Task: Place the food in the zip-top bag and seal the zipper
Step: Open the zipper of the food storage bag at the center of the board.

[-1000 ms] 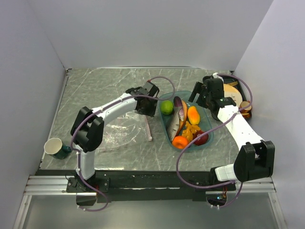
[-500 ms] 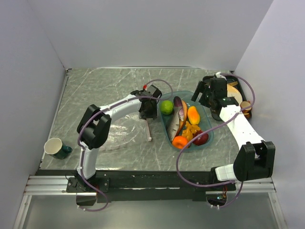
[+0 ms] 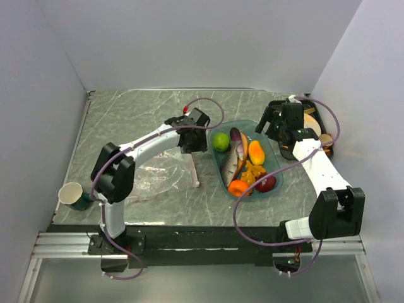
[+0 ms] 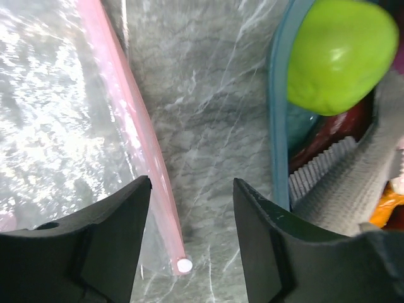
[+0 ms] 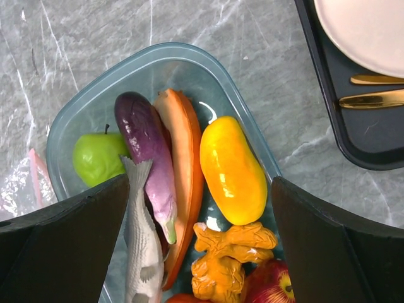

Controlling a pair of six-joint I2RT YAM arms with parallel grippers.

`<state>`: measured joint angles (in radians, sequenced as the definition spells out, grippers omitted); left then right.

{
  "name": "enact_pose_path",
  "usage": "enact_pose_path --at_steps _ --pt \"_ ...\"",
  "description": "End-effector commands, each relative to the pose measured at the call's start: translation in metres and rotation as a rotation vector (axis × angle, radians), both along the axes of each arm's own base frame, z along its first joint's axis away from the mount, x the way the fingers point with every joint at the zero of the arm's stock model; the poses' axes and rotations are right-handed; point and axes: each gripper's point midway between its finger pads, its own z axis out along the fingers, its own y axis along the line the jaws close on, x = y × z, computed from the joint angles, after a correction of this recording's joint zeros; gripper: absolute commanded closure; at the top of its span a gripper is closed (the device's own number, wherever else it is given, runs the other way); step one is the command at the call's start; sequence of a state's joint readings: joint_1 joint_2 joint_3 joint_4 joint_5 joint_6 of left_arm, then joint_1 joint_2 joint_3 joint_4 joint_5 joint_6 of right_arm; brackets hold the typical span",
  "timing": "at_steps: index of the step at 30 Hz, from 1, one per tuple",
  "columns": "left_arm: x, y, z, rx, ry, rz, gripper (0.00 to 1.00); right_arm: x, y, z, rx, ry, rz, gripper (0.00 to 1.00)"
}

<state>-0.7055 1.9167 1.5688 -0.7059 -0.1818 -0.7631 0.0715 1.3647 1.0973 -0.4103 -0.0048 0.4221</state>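
Hovering my left gripper (image 4: 191, 189) over the zipper (image 4: 126, 113) end, jaws partly open, empty. Right gripper (image 5: 201, 189) gapes wide, empty, above the food (image 5: 230, 167) in the tray (image 5: 189, 47), right of tabletop centre. Bag (image 3: 158, 180) lies flat beside it. I recommend pinching one lip only, then lifting to part the mouth.

Wide-spread tool (image 5: 201, 189) over the food (image 5: 230, 170) in teal tray (image 5: 170, 49), black tray (image 5: 325, 120) beside

Bright, even overhead light; shadows soft, faint. Glare sparkles on bag (image 4: 50, 126) in left wrist view; small glossy highlights on tray (image 5: 189, 53) in right wrist view. Top view sharp
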Motion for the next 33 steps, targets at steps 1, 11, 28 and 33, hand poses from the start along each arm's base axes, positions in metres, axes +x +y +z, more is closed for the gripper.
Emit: enact_pose_path --at_steps 1,11,28,33 --pt "0.005 0.009 0.018 0.013 -0.061 0.074 0.41 0.008 -0.001 0.01 0.008 -0.042 0.012 0.0" --pt "0.006 0.02 -0.018 0.087 -0.022 0.128 0.5 0.01 0.001 0.011 0.025 -0.043 0.021 0.0" --pt "0.014 0.028 -0.052 0.134 0.049 0.142 0.56 0.012 0.004 0.002 0.043 -0.016 0.037 0.0" --pt "0.015 0.028 -0.049 0.121 0.047 0.135 0.78 0.012 0.003 0.001 0.038 -0.011 0.036 0.0"
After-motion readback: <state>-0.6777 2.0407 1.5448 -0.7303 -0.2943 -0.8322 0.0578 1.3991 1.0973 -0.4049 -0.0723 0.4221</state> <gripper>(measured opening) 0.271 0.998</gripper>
